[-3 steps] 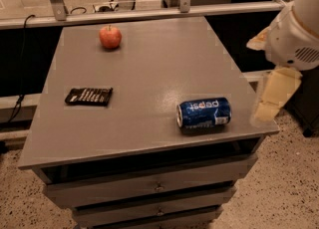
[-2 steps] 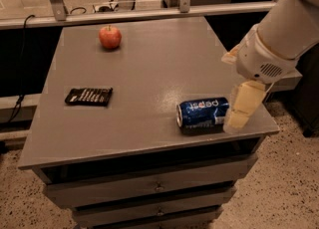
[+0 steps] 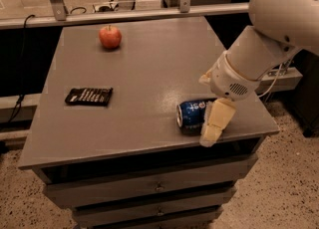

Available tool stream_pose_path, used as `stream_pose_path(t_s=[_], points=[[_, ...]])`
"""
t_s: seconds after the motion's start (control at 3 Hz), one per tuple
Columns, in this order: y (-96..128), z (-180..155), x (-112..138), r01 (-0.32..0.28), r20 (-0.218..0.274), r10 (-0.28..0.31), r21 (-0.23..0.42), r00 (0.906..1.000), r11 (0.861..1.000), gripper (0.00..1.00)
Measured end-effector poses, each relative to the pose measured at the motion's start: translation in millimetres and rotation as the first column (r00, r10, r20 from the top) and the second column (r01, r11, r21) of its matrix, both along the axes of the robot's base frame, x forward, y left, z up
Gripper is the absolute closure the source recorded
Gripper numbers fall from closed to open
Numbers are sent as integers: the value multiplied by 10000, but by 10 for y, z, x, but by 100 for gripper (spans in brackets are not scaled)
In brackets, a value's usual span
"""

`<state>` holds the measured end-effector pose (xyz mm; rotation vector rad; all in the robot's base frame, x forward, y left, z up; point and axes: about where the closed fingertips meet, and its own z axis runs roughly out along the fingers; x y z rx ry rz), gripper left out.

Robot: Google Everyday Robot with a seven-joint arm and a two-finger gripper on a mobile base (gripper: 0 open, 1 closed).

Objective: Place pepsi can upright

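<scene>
The pepsi can (image 3: 191,114), dark blue with white lettering, lies on its side near the front right corner of the grey cabinet top (image 3: 149,73), its silver end facing left. My gripper (image 3: 213,129), cream-coloured, hangs down from the white arm at the right and sits right in front of the can's right half, hiding that part. I cannot tell whether it touches the can.
A red apple (image 3: 110,37) stands at the back left of the top. A black flat packet (image 3: 89,96) lies at the left. The top's front edge and right edge run close to the can. Drawers are below; a rail runs behind.
The arm has swung left and forward from beyond the right edge, bringing the gripper from beside the cabinet to over the can's right end. The can, apple and packet have not moved.
</scene>
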<state>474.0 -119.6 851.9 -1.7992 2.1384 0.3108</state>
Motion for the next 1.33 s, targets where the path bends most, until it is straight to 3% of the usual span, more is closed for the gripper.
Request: stream_pose_path(t_s=[0.67,1.0,1.33], points=[[300,-228,-13,-251,-542,266,273,9982,9993,41],[427,-193,36,-398,-517,418,385,9978,9985,65],[419,-25,188,-329,-370,382,1350,9986,9903,88]])
